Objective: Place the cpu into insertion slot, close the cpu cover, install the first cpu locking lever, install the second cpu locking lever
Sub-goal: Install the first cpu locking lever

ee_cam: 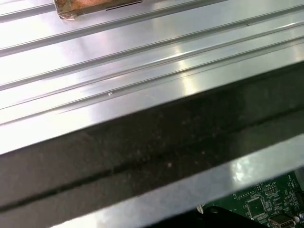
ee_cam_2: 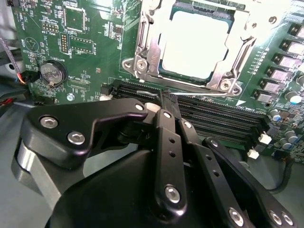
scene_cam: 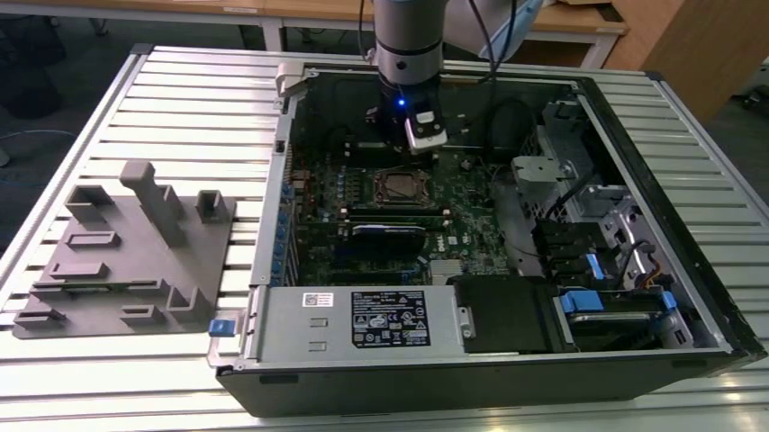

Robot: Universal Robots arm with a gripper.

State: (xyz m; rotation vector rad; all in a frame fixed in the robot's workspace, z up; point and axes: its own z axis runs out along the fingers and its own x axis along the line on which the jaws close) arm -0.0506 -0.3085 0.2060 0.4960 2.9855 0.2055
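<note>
Second wrist view gives me the gripper (ee_cam_2: 164,99) clenched beside the cpu cover (ee_cam_2: 148,47) framing the cpu (ee_cam_2: 192,45); exterior view adds the case (scene_cam: 481,387)

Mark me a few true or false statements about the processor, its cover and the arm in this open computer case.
1. The pale square cpu lies under the closed silvery cut-out cpu cover. True.
2. The grey moulded fixture tray sits on the exterior view's right of the black computer case. False: it is on the left.
3. The black end effector hangs over the green circuit board. True.
4. The end effector carries the cpu. False: the cpu lies under its cover on the board.
</note>
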